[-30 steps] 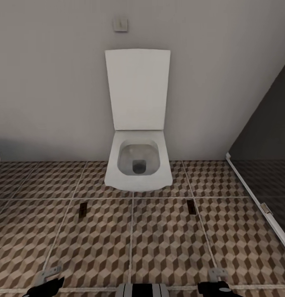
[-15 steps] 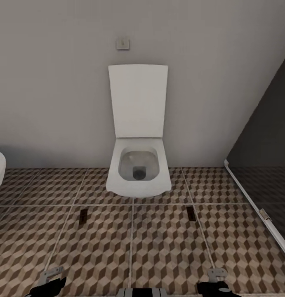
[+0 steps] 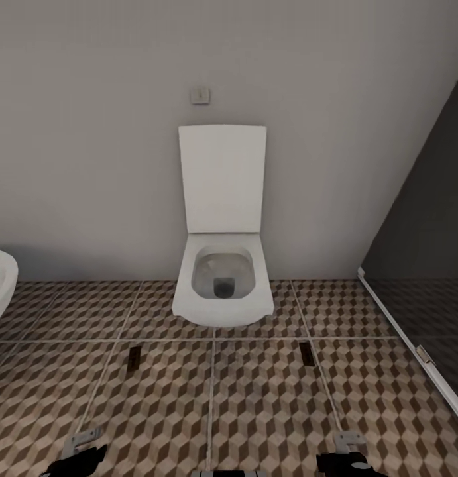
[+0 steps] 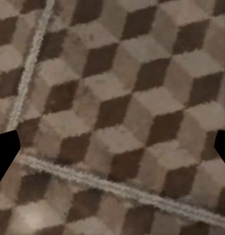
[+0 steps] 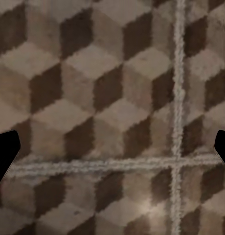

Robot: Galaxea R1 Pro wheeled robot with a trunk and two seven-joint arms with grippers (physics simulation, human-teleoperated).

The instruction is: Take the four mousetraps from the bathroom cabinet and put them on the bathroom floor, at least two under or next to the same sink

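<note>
The head camera now takes in more wall and less floor, the toilet [image 3: 222, 265] looks smaller and the sink [image 3: 0, 285] edge has come further in at far left. Left gripper [image 4: 112, 147] hangs with jaws spread wide, bathroom floor [image 3: 162, 397] tiles between its fingertips. Right gripper [image 5: 112, 147] likewise is spread over a grout crossing. Two mousetraps [image 3: 133, 358] [image 3: 307, 352] lie on the tiles well ahead of both grippers, flanking the toilet. A dark glass panel [image 3: 427, 265] stands right.
</note>
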